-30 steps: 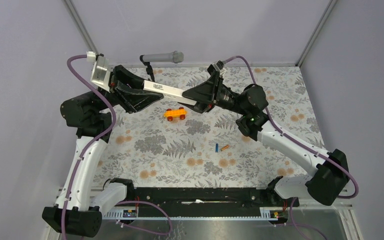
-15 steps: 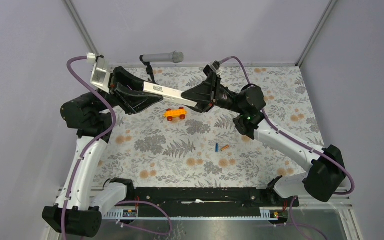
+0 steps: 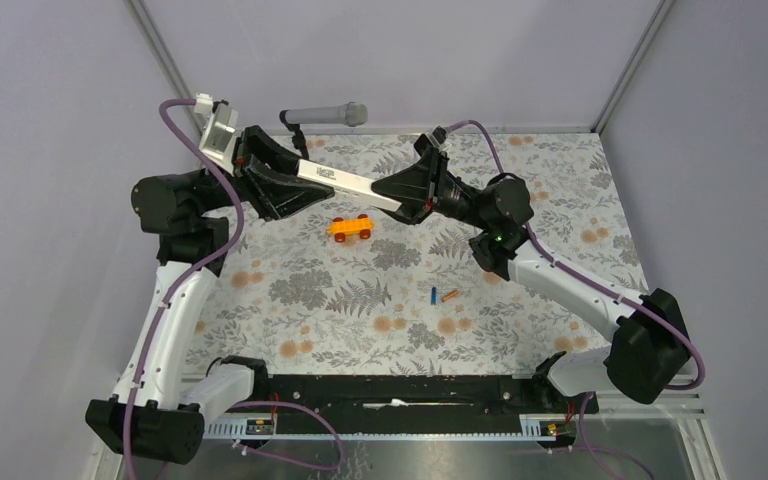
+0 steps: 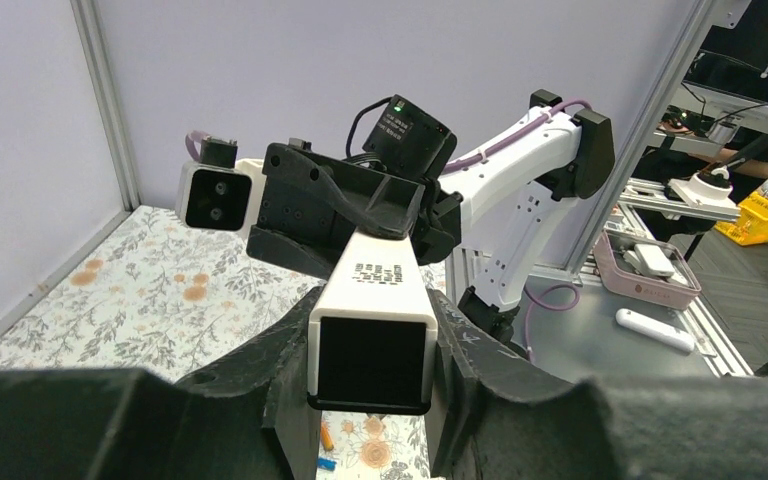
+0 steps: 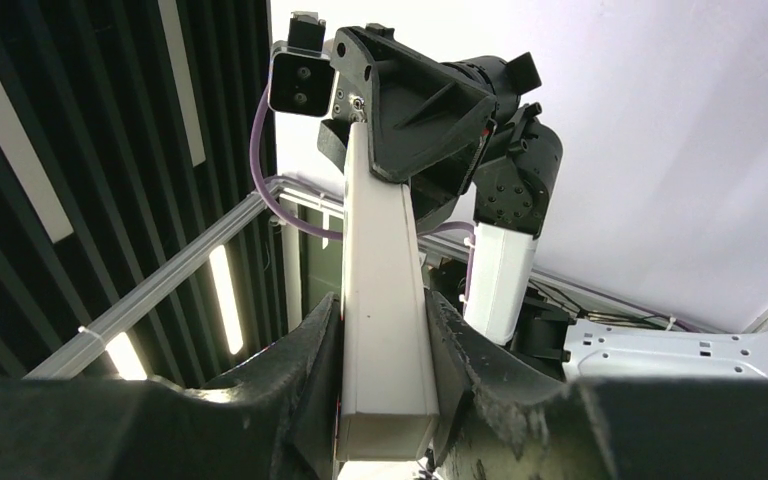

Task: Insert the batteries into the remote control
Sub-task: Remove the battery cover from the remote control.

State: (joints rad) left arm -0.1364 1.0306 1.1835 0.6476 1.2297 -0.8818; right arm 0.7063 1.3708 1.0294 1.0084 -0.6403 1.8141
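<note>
The white remote control [image 3: 345, 187] hangs in the air above the back of the table, held at both ends. My left gripper [image 3: 295, 178] is shut on its left end, whose black end face shows in the middle of the left wrist view [image 4: 373, 345]. My right gripper [image 3: 400, 198] is shut on its right end, seen in the right wrist view [image 5: 385, 330]. The blue battery [image 3: 433, 296] and the orange battery [image 3: 449, 295] lie side by side on the floral mat, well in front of both grippers. A separate back cover is not visible.
An orange toy car with red wheels [image 3: 350, 228] sits on the mat just below the remote. A grey microphone [image 3: 325, 115] stands at the back edge. The floral mat [image 3: 380, 300] covers the table, with metal posts at the back corners.
Both arms have tilted and shifted the held remote slightly to the right. The left wrist has moved slightly to the right. The batteries and the car have not moved.
</note>
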